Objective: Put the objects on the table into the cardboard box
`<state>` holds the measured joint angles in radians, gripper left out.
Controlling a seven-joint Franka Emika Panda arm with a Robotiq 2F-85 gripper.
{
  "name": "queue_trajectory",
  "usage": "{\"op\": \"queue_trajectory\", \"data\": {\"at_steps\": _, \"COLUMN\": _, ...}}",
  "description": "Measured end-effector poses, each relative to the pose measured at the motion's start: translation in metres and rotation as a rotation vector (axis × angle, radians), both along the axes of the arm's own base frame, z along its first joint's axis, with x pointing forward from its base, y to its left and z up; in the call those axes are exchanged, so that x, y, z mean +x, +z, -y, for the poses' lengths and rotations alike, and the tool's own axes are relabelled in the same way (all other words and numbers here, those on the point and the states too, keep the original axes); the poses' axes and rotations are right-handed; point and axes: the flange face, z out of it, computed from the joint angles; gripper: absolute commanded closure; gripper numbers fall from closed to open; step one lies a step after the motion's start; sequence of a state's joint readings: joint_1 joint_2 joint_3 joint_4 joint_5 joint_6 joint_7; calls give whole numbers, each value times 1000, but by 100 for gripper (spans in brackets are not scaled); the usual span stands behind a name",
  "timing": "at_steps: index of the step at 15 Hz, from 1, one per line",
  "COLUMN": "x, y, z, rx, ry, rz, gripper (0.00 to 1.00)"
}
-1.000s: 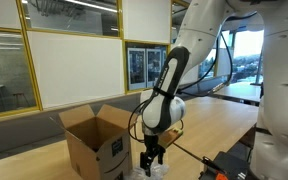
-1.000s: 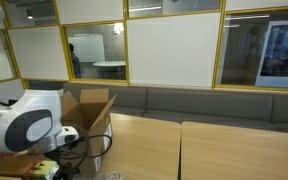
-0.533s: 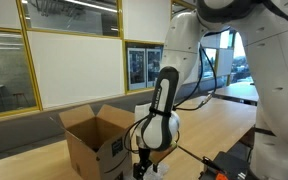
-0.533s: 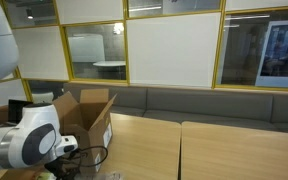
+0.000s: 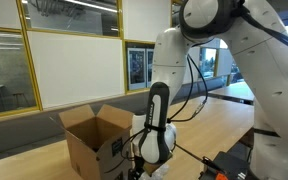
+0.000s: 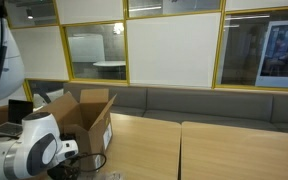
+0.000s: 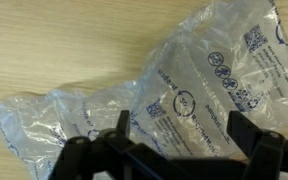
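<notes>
Wrist view: shiny clear plastic film bundle (image 7: 174,85), air-pillow type with small blue printed marks, lies crumpled on the long light wood-grain table (image 7: 54,40) and fills most of the frame from lower left to upper right. Robotiq gripper (image 7: 179,140) is directly above it, jaws spread wide; black fingers (image 7: 84,158) stand on either side of the bundle's middle section. Nothing is gripped. Cannot tell whether the fingertips touch the film. In an exterior view the arm is folded low over the table, wrist pointing down, just beside the brown corrugated cardboard box (image 5: 92,146). The box's top flaps are open, and the black logo is on the side facing the arm. The film sits on the table outside the box, under the gripper.
</notes>
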<state>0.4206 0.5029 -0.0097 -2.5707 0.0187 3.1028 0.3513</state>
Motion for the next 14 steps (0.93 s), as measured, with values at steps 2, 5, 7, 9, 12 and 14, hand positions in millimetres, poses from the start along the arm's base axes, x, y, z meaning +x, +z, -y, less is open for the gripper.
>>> {"op": "queue_trajectory", "data": {"at_steps": 2, "x": 0, "y": -8, "z": -4, "rx": 18, "ry": 0, "rz": 11, "gripper": 0}}
{"op": "queue_trajectory", "data": {"at_steps": 5, "x": -3, "y": -17, "z": -20, "rx": 87, "ry": 46, "rz": 22, "gripper": 0}}
{"op": "queue_trajectory", "data": {"at_steps": 7, "x": -4, "y": -20, "z": -28, "rx": 136, "ry": 84, "rz": 33, "gripper": 0}}
{"op": "queue_trajectory", "data": {"at_steps": 9, "x": -6, "y": -25, "z": -31, "rx": 168, "ry": 124, "rz": 34, "gripper": 0}}
{"op": "queue_trajectory", "data": {"at_steps": 12, "x": -8, "y": -38, "z": -25, "rx": 186, "ry": 180, "rz": 22, "gripper": 0}}
{"op": "queue_trajectory", "data": {"at_steps": 14, "x": -10, "y": -47, "z": -17, "rx": 183, "ry": 217, "rz": 12, "gripper": 0}}
